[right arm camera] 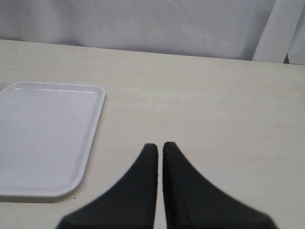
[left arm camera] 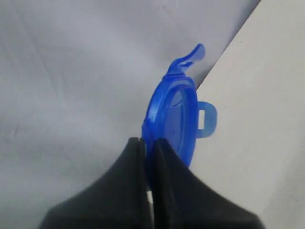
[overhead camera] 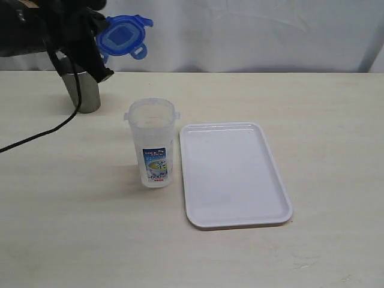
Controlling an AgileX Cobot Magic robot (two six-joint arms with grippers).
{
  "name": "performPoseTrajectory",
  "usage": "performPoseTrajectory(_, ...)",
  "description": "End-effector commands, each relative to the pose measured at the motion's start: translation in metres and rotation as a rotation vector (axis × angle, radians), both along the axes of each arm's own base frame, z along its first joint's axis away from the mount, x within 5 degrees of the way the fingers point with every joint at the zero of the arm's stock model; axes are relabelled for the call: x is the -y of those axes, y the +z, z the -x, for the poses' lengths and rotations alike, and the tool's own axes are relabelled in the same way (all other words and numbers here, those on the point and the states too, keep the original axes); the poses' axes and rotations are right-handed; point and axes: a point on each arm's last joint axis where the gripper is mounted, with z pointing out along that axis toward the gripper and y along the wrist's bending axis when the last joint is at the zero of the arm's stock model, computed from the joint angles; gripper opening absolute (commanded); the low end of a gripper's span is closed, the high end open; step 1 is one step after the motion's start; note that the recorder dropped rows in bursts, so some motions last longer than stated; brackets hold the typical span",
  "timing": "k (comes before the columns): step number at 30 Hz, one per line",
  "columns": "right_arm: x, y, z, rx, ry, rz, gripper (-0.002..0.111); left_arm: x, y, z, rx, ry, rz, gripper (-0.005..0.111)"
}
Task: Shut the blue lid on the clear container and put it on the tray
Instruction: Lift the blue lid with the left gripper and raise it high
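Note:
My left gripper (overhead camera: 101,33) is up in the air at the far left, shut on the rim of the blue lid (overhead camera: 123,36). In the left wrist view the blue lid (left arm camera: 175,117) stands edge-on between the black fingers (left arm camera: 136,157), its flaps sticking out. The clear container (overhead camera: 152,143) stands upright and uncovered on the table, just left of the tray (overhead camera: 231,174), below and to the right of the lid. My right gripper (right arm camera: 159,147) is shut on nothing, hovering over bare table beside the tray (right arm camera: 45,138); it does not show in the exterior view.
A steel tumbler (overhead camera: 84,91) stands at the back left under the left arm, with a black cable (overhead camera: 42,133) trailing across the table there. A white curtain (overhead camera: 252,30) closes off the far edge.

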Motion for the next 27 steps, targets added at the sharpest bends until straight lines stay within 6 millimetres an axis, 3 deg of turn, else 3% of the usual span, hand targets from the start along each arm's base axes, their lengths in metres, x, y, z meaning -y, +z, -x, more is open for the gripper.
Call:
performPoseTrajectory(1, 0.000, 0.000, 0.000, 0.006, 0.000, 0.001, 0.004, 0.019, 0.007, 0.008, 0.113, -0.130, -0.164, 0.000)
performPoseTrajectory(11, 0.000, 0.000, 0.000, 0.006, 0.000, 0.001, 0.004, 0.031, 0.006, 0.015, 0.168, -0.232, -0.303, 0.000)
performPoseTrajectory(19, 0.000, 0.000, 0.000, 0.006, 0.000, 0.001, 0.004, 0.042, 0.027, 0.015, 0.437, -0.201, -0.337, 0.000)
performPoseTrajectory(22, 0.000, 0.000, 0.000, 0.006, 0.000, 0.001, 0.004, 0.040, 0.034, 0.012, 0.550, -0.066, -0.402, 0.000)
performPoseTrajectory(24, 0.000, 0.000, 0.000, 0.006, 0.000, 0.001, 0.004, 0.037, 0.034, 0.009, 0.622, 0.108, -0.547, 0.000)
performPoseTrajectory(27, 0.000, 0.000, 0.000, 0.006, 0.000, 0.001, 0.004, 0.036, 0.027, 0.005, 0.631, 0.228, -0.527, 0.000)
